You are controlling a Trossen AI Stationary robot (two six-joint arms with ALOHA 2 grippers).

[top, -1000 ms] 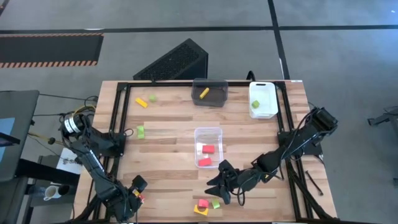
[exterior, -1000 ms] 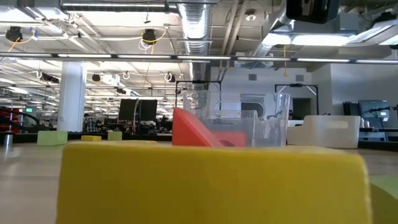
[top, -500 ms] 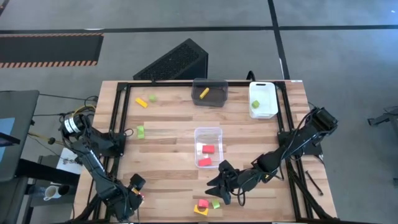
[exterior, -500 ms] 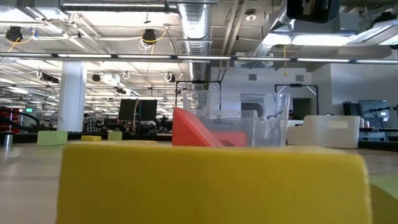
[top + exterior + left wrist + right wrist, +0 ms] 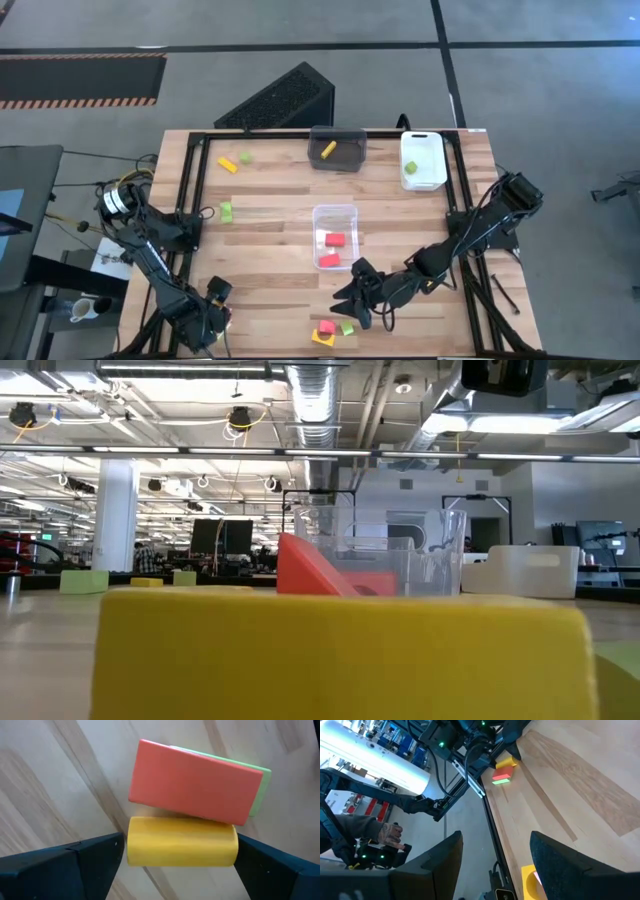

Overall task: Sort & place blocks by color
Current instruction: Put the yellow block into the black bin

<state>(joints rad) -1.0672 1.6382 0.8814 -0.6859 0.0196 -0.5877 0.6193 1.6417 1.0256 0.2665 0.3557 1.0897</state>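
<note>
My left gripper (image 5: 216, 300) is at the table's near-left corner, shut on a yellow block (image 5: 182, 842). Beside that block a red block (image 5: 195, 787) lies on top of a green one (image 5: 265, 790). My right gripper (image 5: 350, 296) hovers open near the table's near edge, just on the far side of a cluster of red (image 5: 326, 327), yellow (image 5: 321, 340) and green (image 5: 347, 327) blocks. That yellow block fills the low view (image 5: 340, 650). Loose yellow (image 5: 229, 165) and green (image 5: 245, 158) (image 5: 227, 211) blocks lie on the left half. My left gripper has the yellow block's two short ends (image 5: 131, 845) between its fingers (image 5: 75, 865), which lie across its length and come from above. The block sits against the red block's side. I cannot tell whether it is lifted off the table.
A clear bin (image 5: 334, 212) mid-table holds two red blocks. The dark bin (image 5: 338, 135) at the far edge holds a yellow bar, and the white bin (image 5: 423, 180) holds a green block. A black frame (image 5: 190, 200) rims the table. A person's bare hand (image 5: 390, 832) shows beyond the table.
My left gripper has crept slightly toward the table's left edge. Nothing else has moved.
</note>
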